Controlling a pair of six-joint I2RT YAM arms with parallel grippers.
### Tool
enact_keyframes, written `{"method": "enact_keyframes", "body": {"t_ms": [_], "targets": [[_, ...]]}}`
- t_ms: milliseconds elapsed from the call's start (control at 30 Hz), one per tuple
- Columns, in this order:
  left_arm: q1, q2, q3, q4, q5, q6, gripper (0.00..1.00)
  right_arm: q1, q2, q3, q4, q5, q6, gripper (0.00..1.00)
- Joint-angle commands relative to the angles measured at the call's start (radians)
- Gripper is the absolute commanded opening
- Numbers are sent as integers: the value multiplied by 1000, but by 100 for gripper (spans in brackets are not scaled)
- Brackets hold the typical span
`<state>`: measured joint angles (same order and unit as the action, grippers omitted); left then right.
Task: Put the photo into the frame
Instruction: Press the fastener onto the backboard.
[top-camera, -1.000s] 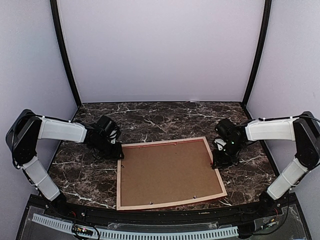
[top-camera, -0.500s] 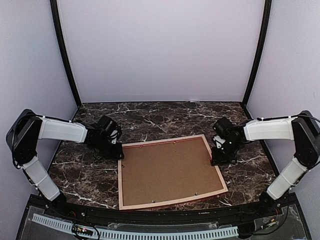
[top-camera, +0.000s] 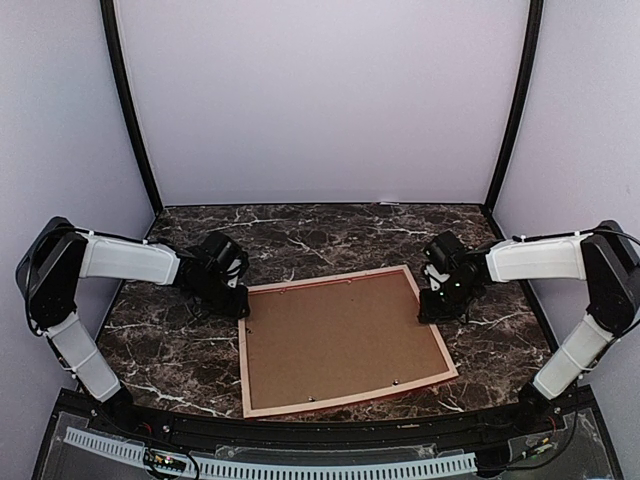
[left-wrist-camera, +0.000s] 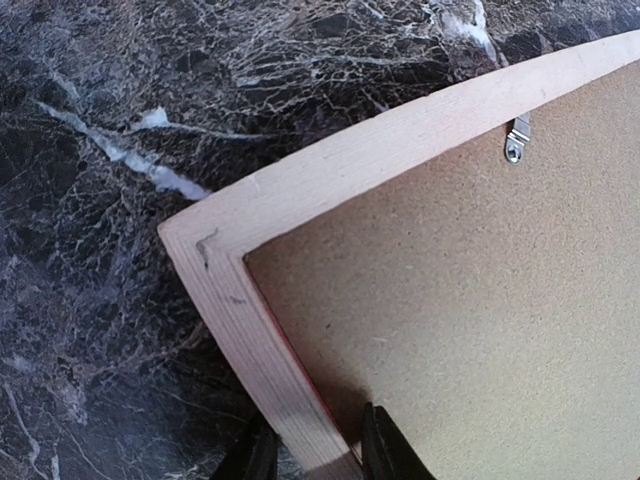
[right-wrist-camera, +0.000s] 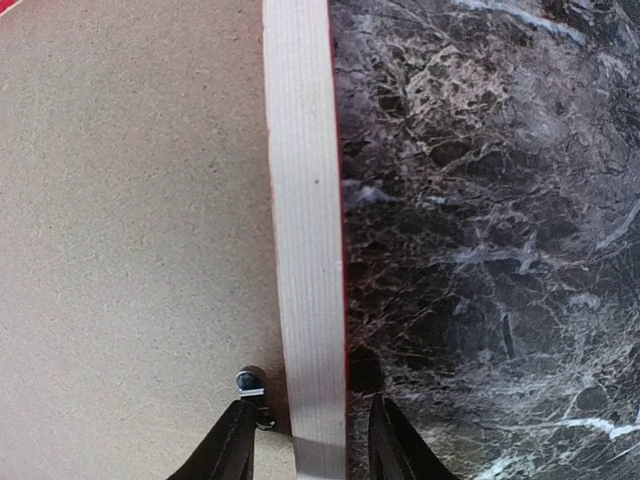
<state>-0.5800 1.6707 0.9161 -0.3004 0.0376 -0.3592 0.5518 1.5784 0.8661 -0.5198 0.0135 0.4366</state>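
Note:
The frame (top-camera: 350, 399) lies face down on the marble table, its pale wood back up and a thin red edge showing. A brown backing board (top-camera: 340, 340) fills it. The photo is hidden. My left gripper (top-camera: 240, 308) is shut on the frame's left rail (left-wrist-camera: 330, 175) just below the far-left corner, one finger outside the rail and one on the board (left-wrist-camera: 470, 300). My right gripper (top-camera: 428, 310) straddles the right rail (right-wrist-camera: 305, 200). It is open, with a gap between each fingertip and the wood.
Small metal clips (left-wrist-camera: 517, 140) hold the board along the rails, one (right-wrist-camera: 250, 382) right by my right gripper's inner finger. Dark marble table (top-camera: 300, 235) surrounds the frame. Pale booth walls (top-camera: 320, 100) close in the back and sides.
The frame has turned slightly counter-clockwise on the table. My right gripper has slid a little farther along the right rail and its jaws have widened off the wood. The left grip holds.

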Motion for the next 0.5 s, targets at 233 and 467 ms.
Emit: {"method": "enact_keyframes", "body": {"t_ms": [233,467], "targets": [[-24,24,1,-38,20,30,29,-2,-13,-25,127,-103,16,53],[-24,30,3,-41,17,28,29,-42,-46,-26,126,-103,44,57]]}}
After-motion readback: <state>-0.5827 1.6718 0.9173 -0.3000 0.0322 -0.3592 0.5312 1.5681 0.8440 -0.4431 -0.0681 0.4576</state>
